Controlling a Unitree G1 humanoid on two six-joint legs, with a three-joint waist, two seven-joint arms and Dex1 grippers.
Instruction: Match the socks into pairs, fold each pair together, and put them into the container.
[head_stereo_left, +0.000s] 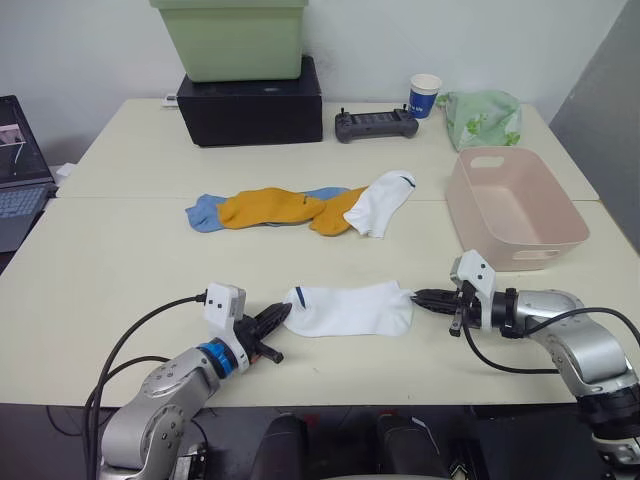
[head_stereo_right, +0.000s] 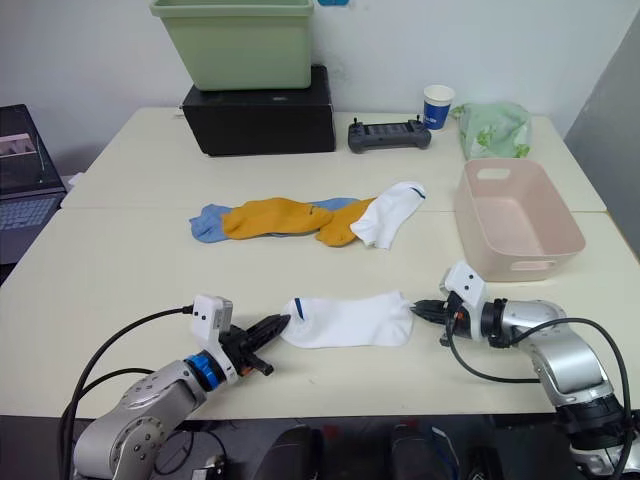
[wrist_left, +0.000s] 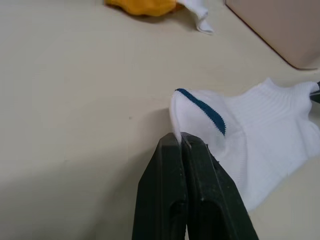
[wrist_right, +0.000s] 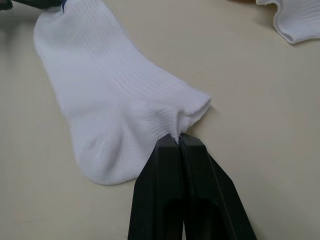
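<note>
A white sock (head_stereo_left: 350, 308) lies stretched flat near the front edge of the surface (head_stereo_left: 120, 270), pinched at both ends: the left claw (head_stereo_left: 278, 322) is clamped on its toe end by the dark mark, the right claw (head_stereo_left: 422, 297) is clamped on its opposite end. Farther back sits a heap of socks, mustard-orange ones (head_stereo_left: 268, 208) over light blue (head_stereo_left: 203, 213), with a second white sock (head_stereo_left: 381, 203) touching them. The pink basket (head_stereo_left: 512, 208) stands to the right, well apart from the heap.
</note>
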